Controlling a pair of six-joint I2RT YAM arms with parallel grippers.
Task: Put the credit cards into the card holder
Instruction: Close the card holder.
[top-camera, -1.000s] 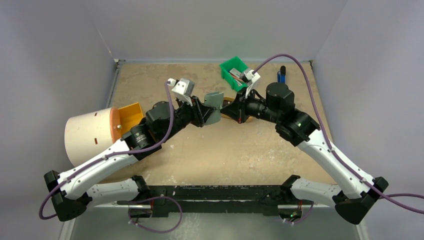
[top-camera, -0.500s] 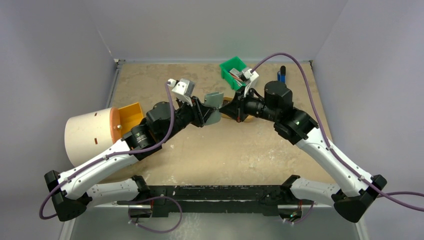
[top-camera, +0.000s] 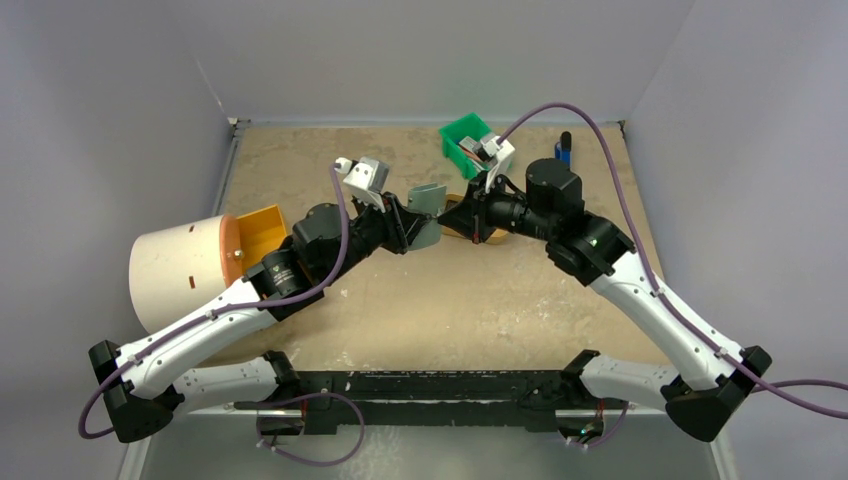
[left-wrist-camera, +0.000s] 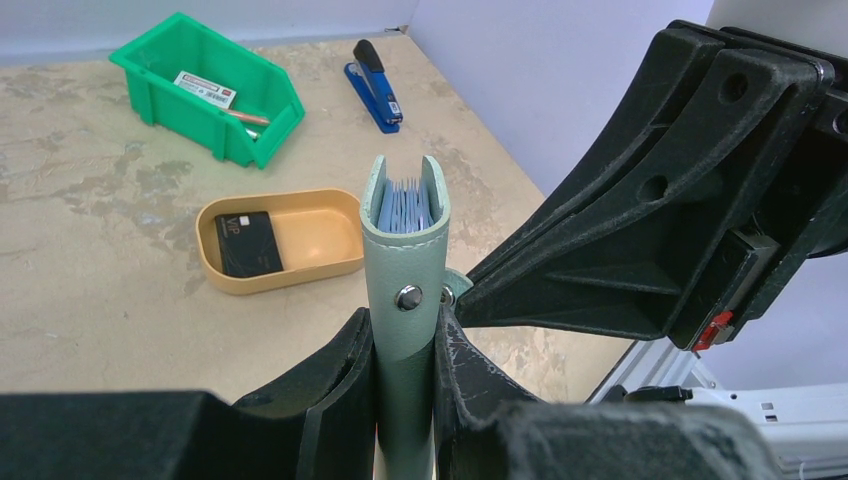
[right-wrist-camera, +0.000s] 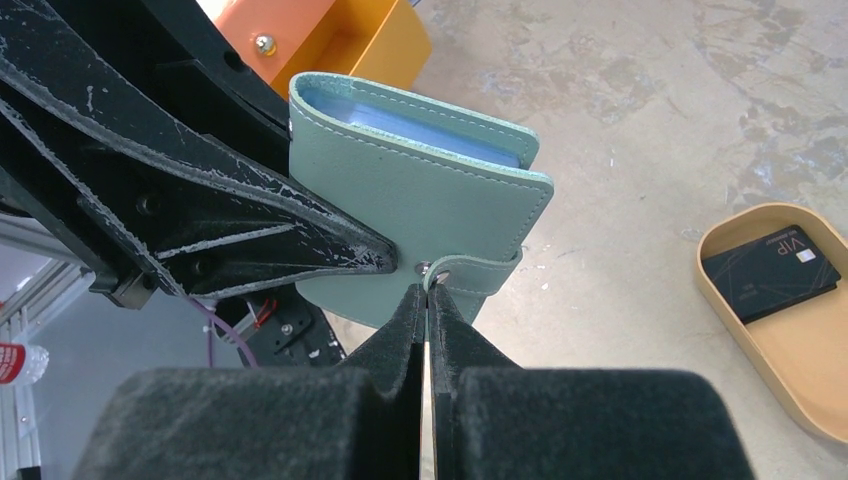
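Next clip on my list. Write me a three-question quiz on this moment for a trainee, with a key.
1. True or false: the black rectangular credit card lies in the green bin.
2. Which one clamps the body of the grey-green fold-over card holder? A) left gripper B) right gripper C) neither
3. Which part of the card holder does the right gripper pinch?
Key: 1 false, it lies in the tan oval tray; 2 A; 3 the snap tab.
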